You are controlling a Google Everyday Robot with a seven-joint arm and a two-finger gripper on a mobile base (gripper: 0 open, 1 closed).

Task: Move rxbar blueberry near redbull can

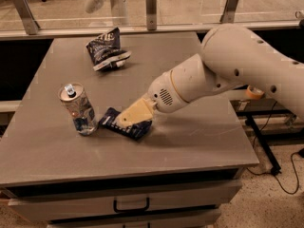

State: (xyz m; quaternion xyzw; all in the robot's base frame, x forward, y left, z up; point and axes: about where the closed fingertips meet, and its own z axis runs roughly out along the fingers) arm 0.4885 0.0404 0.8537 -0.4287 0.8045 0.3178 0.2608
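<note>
The rxbar blueberry (114,121) is a flat dark navy wrapper lying on the grey table (190,146), just right of the redbull can. The redbull can (79,109) stands upright, silver with blue markings and a pull-tab top, at the table's left middle. My gripper (129,118) reaches in from the right at the end of the white arm. Its cream fingers (136,113) lie over the bar's right half and hide part of it.
A puffy dark blue chip bag (106,49) with white print lies at the back of the table. A glass railing with metal posts (151,6) runs behind the table. A drawer handle (131,205) shows below the front edge.
</note>
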